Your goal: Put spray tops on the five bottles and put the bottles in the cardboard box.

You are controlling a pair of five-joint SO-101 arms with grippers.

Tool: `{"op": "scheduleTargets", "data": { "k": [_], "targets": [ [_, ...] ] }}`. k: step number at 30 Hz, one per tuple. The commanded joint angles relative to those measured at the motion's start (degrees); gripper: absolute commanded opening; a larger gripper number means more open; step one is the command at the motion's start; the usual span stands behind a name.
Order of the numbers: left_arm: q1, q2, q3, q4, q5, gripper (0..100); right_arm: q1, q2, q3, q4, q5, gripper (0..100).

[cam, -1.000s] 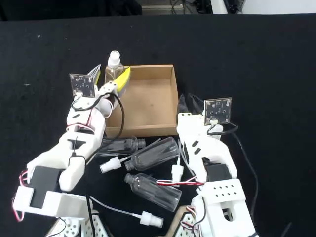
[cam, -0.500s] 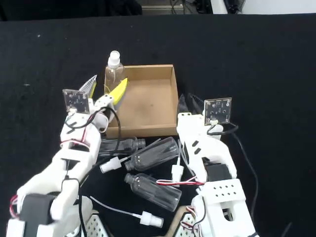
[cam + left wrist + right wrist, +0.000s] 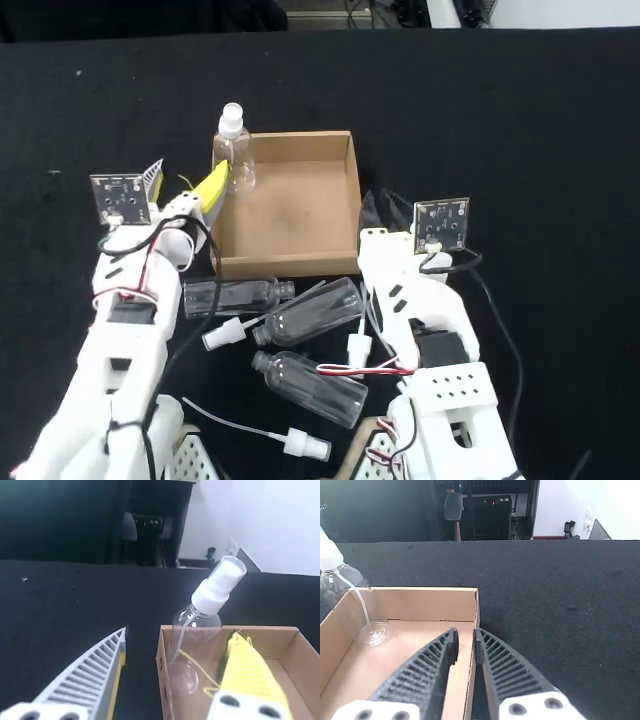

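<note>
**Black table (image 3: 520, 120): one bottle (image 3: 233, 150) boxed**

The capped bottle stands upright in the far left corner of the box (image 3: 300, 210). My left claw (image 3: 188, 172) is spread wide and empty, near the bottle but apart from it. One finger is outside the box's left wall, the other over the inside. My right claw (image 3: 465, 632) is closed to a slit, grasping nothing, by the box's right wall. Three uncapped bottles (image 3: 310, 312) lie before the box, with loose tops (image 3: 228, 332) among them.

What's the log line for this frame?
left gripper open | right gripper shut | capped bottle upright in cardboard box | three uncapped bottles lying outside
</note>
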Motion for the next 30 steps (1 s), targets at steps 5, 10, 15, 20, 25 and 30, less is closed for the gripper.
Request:
{"op": "scheduleTargets", "data": {
  "k": [5, 10, 15, 20, 25, 30],
  "targets": [
    [-2.9, -18.2, -0.3, 21.5, -0.2, 23, -0.9, -0.7, -0.4, -1.9, 0.4, 5.0],
    [-6.2, -25.8, 5.3, 27.7, -0.4, 23, -0.9, -0.7, -0.4, -1.9, 0.4, 5.0],
    [-7.0, -35.3, 9.7, 32.2, -8.6, 23, -0.9, -0.7, -0.3, -1.9, 0.4, 5.0],
    [-7.0, -42.8, 4.9, 49.6, -18.2, 23, -0.9, -0.7, -0.4, -1.9, 0.4, 5.0],
    [-7.1, -41.5, -2.6, 61.6, -25.4, 23, -0.9, -0.7, -0.6, -1.9, 0.4, 5.0],
    [-7.0, -37.5, -6.0, 68.7, -29.8, 23, -0.9, -0.7, -0.5, -1.9, 0.4, 5.0]
  ]
}}
